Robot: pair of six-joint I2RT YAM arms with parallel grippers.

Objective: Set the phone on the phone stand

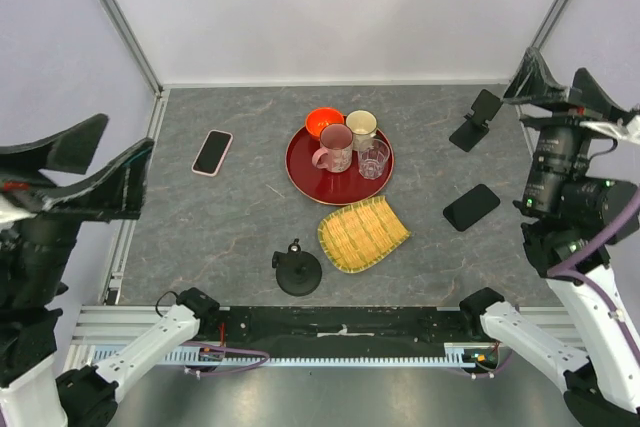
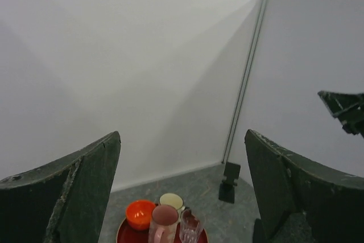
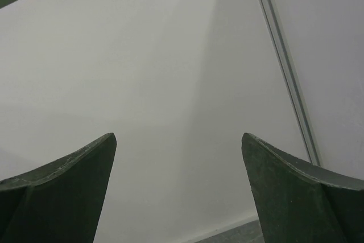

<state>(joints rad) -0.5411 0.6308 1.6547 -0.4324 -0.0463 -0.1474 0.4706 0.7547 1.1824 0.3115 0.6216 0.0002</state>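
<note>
I see left gripper [image 2: 182,132] and right gripper [image 3: 178,135] both apart | pink phone [image 1: 212,152] near table [image 1: 220,237] left edge | phone stand [image 1: 477,120] at far right corner

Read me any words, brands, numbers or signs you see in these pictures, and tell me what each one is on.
No text can be read.
The pink-cased phone and the black phone show dark blank faces.
The cups on the red tray show no print.
</note>
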